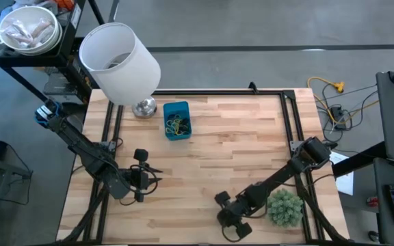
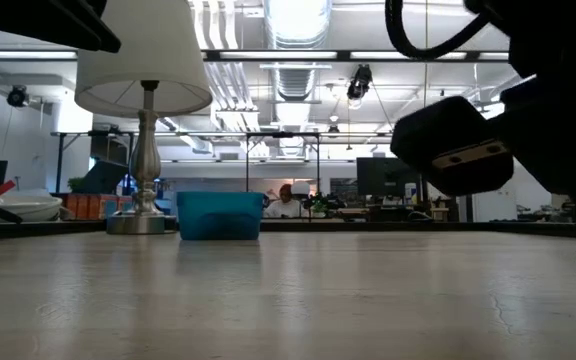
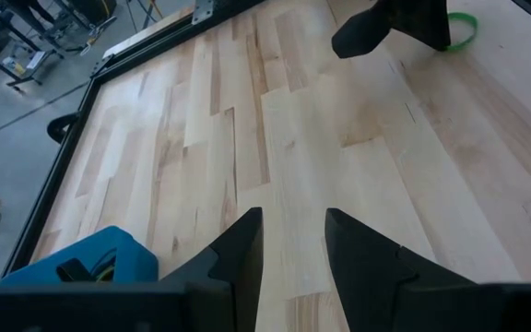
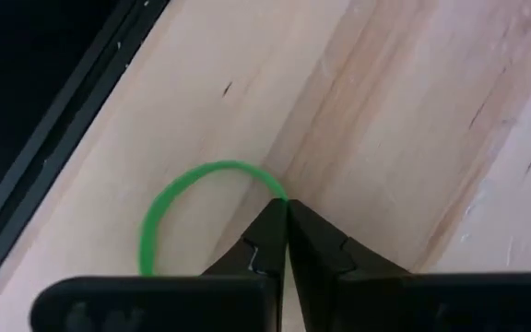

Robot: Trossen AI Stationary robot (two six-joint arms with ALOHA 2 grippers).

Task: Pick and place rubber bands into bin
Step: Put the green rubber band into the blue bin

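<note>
- The right gripper [image 4: 287, 242] has its jaws pressed together, tips pinching one green rubber band [image 4: 178, 198] against the wood near the worktop's front edge, close to its middle, just beside the black frame rail.
- The left gripper [image 3: 293, 254] has its jaws parted with nothing between them; it hovers over the left half of the worktop, near the front.
- Two dark jointed arms reach in, one from each side.
- The pinched band is a thin, smooth, bright green loop lying flat in a rounded arc, its far end caught at the fingertips.
- One bin [image 1: 177, 120], a small blue plastic rectangle with an open top, sits near the back edge, left of centre; inside lies a tangle of rubber bands [image 1: 175, 124], green, yellow and dark, too knotted to count.
- One lamp [image 1: 122, 63] with a white cylindrical shade and a round metal base stands at the back left, just beside the bin.
- One bushy green plant [image 1: 284, 207] sits by the front right corner, near the right arm.
- The worktop [image 1: 238, 150] is pale butcher-block wood in jointed strips, framed in black metal.
</note>
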